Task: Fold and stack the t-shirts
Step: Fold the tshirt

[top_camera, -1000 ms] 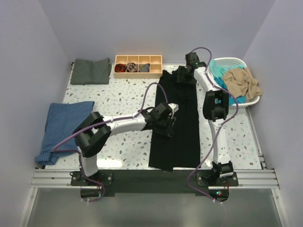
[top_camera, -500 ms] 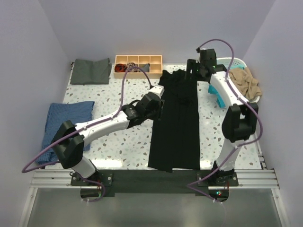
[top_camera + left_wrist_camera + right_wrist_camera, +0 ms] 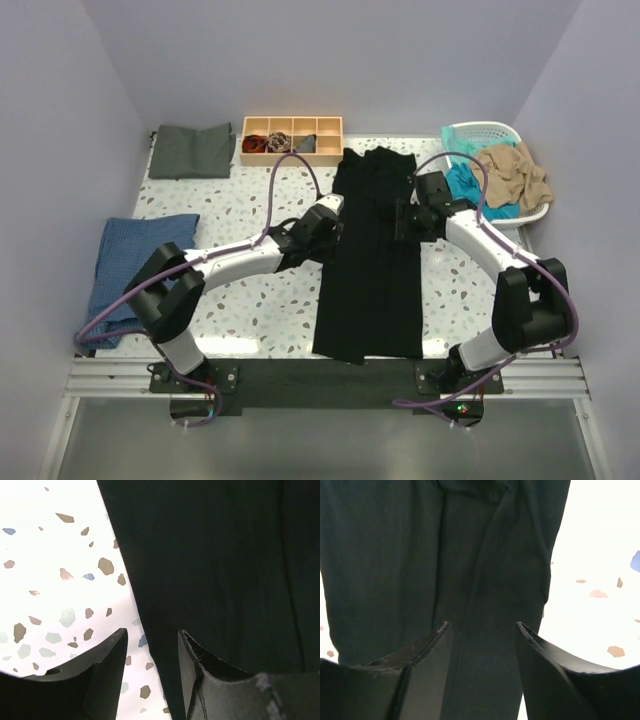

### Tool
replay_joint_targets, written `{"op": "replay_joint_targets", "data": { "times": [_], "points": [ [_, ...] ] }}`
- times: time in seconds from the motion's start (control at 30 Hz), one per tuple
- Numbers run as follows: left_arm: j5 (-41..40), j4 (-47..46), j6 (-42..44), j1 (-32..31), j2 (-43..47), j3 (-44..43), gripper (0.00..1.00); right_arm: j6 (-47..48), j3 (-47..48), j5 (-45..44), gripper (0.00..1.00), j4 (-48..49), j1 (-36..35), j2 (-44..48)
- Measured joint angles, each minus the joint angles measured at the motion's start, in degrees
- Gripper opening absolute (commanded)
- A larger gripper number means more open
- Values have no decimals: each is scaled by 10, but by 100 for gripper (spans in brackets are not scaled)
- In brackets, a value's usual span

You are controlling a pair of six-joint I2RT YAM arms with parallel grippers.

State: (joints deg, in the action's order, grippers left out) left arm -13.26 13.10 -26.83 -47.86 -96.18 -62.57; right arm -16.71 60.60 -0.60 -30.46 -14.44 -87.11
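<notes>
Lengthwise, the black t-shirt (image 3: 370,280) runs top-to-bottom mid-frame, left gripper (image 3: 151,636) and right gripper (image 3: 483,627) flanking its edges, both spread.

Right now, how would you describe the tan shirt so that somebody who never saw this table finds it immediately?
Look at the far right corner of the table, where a white laundry basket stands. The tan shirt lies crumpled on top inside it, partly over a teal shirt. It is the only beige cloth in the scene.
</notes>
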Motion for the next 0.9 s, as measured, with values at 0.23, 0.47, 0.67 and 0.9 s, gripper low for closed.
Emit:
{"op": "replay_joint_targets", "data": {
  "times": [0.23,0.47,0.67,0.9],
  "points": [
    [12,-2,5,5,-27,0,50,8,21,-48,45,37,-17,-65],
    [16,-4,5,17,-30,0,50,22,91,-99,44,62,-31,-169],
    [22,-8,7,30,-31,0,50,37,119,-145,32,68,-43,-197],
    [32,-15,9,40,-43,0,50,46,135,-178,18,66,-50,-212]
  ]
}}
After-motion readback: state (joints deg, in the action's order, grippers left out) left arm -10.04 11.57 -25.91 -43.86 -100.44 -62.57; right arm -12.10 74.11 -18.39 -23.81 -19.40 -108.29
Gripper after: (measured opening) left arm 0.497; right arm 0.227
